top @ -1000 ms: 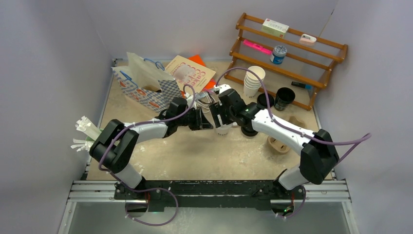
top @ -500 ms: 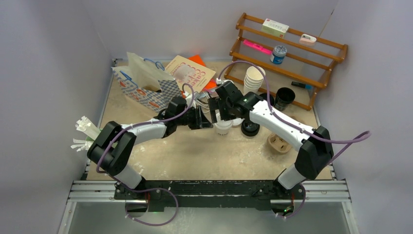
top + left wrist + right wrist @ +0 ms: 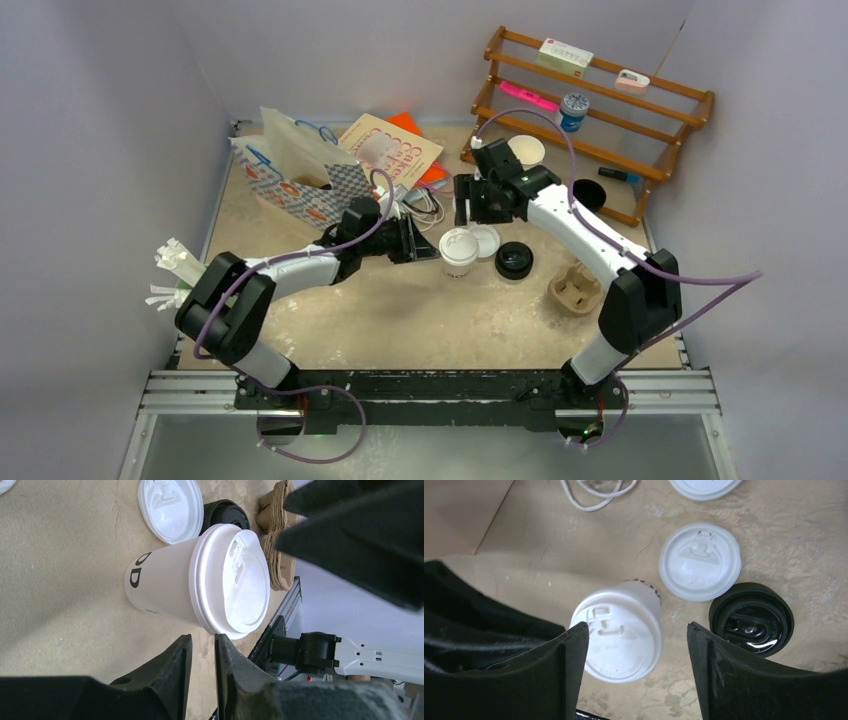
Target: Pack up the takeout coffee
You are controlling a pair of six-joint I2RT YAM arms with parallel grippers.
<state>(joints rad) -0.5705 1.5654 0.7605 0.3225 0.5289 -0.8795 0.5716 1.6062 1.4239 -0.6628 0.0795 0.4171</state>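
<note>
A white takeout coffee cup [image 3: 458,250] with a white lid stands upright mid-table; the left wrist view shows it too [image 3: 200,585], black letters on its side. My left gripper [image 3: 428,245] rests just left of it, its jaws only a narrow gap apart and empty [image 3: 202,640]. My right gripper [image 3: 470,208] hovers open above and behind the cup, which shows between its wide fingers [image 3: 638,630] without touching them. A loose white lid [image 3: 700,562] and a black lid [image 3: 751,620] lie to the cup's right; whether a cup sits under the black lid is unclear.
A brown cardboard carrier [image 3: 575,290] sits at the right. A stack of white cups [image 3: 527,150] and an open black cup [image 3: 592,195] stand behind my right arm, before the wooden rack [image 3: 600,110]. A patterned paper bag [image 3: 300,180] lies far left, a booklet [image 3: 390,150] and cable [image 3: 425,205] at the back near the middle.
My right gripper has risen a little and drawn back toward the rack, clearing the view of the lidded cup. The left gripper and the cup have barely moved.
</note>
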